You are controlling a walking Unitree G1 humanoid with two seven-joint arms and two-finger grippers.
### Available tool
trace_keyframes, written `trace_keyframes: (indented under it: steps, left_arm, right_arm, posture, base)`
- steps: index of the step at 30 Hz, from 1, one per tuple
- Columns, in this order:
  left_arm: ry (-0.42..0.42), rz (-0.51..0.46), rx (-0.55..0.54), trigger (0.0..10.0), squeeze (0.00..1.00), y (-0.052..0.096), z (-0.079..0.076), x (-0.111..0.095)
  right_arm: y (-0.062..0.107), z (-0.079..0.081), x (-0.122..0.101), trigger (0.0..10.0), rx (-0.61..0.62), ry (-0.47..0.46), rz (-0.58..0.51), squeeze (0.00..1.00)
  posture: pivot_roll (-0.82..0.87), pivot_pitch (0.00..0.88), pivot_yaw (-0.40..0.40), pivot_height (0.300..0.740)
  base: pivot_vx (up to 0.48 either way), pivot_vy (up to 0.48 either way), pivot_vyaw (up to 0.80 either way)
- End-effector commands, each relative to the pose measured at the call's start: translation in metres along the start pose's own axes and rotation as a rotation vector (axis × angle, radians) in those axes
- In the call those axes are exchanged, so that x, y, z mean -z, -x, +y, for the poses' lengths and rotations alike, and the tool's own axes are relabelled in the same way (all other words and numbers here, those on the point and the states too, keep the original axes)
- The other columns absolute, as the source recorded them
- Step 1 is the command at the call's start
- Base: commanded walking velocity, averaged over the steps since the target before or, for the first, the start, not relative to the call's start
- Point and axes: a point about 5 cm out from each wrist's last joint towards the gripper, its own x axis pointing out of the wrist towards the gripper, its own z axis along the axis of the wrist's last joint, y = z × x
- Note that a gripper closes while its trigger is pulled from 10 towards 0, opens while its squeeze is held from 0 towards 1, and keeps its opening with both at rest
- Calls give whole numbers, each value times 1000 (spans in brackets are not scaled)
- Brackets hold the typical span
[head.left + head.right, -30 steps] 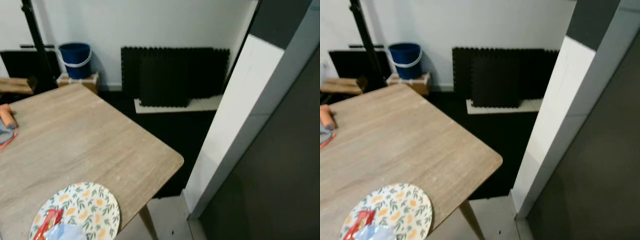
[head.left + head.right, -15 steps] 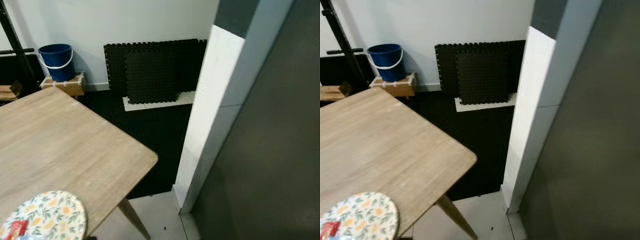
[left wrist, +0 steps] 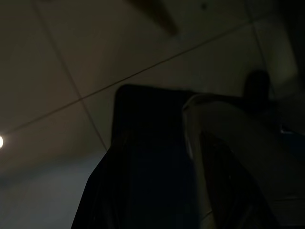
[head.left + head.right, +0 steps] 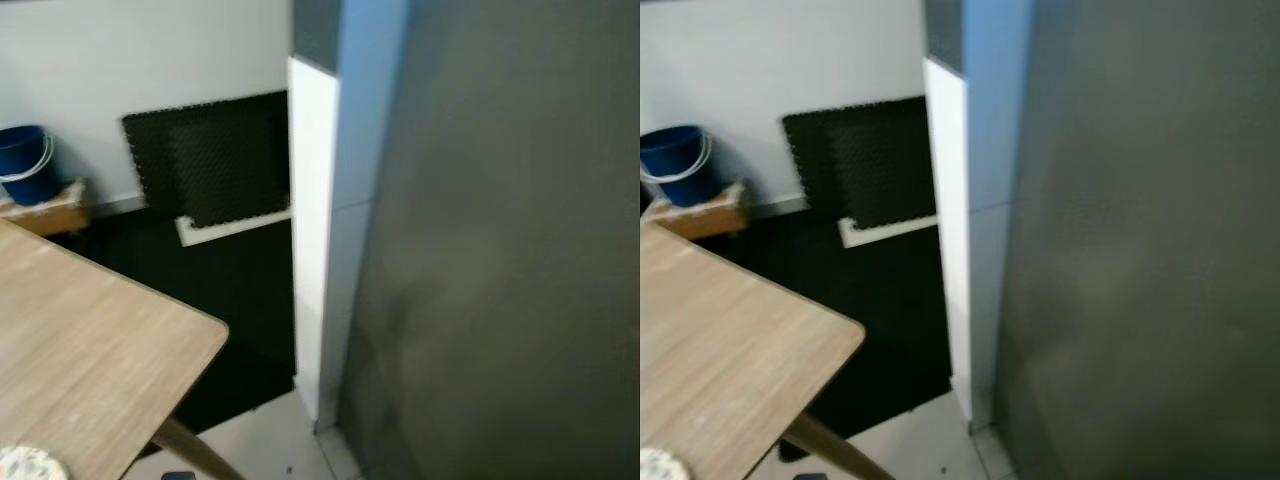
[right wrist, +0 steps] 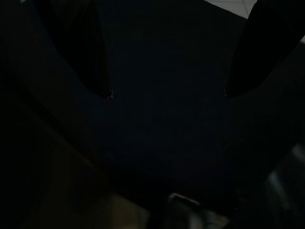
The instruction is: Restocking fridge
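Fridge (image 4: 500, 250): one; a tall flat dark grey panel, smooth and faintly shiny, on the robot's right, standing on the floor just past the table's right corner.
White panel (image 4: 312, 230): one; a narrow upright white slab at the fridge's left edge, with a pale blue strip beside it.
Table (image 4: 80, 340): one; light wood-grain top with a rounded corner and one slanted wooden leg (image 4: 190, 455) under that corner.
Plate (image 4: 25, 465): one; a sliver of a pale round rim at the table's near edge, blurred.
Foam mats (image 4: 215, 160): black, textured, with toothed interlocking edges, leaning against the white wall; the count cannot be told.
Bucket (image 4: 25, 165): one; blue, round, with a white handle, set on one taped cardboard box.
Floor (image 4: 250, 445): pale tiles near the fridge, black covering further back.
Left claw (image 3: 190, 157): very dark view over pale floor tiles; finger state cannot be told.
Right claw (image 5: 167, 90): two dark fingers (image 5: 259, 52) spread apart, nothing between them.
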Motion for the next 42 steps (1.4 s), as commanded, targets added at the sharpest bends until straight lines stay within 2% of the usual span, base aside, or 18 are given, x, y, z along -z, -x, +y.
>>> trace_keyframes:
  steps: [1, 42]
  left_arm:
    - [-6, 40, 11, 10000, 0, 1, -3, 10]
    - [-14, 36, 18, 10000, 0, 0, -5, 8]
  right_arm:
    - [0, 0, 1, 10000, -3, -6, 0, 0]
    - [-1, 6, 1, 10000, -38, -18, 4, 0]
  posture:
    - [-50, 53, -23, 740]
    - [-54, 57, -20, 740]
  base:
    - [0, 0, -769]
    - [0, 0, -769]
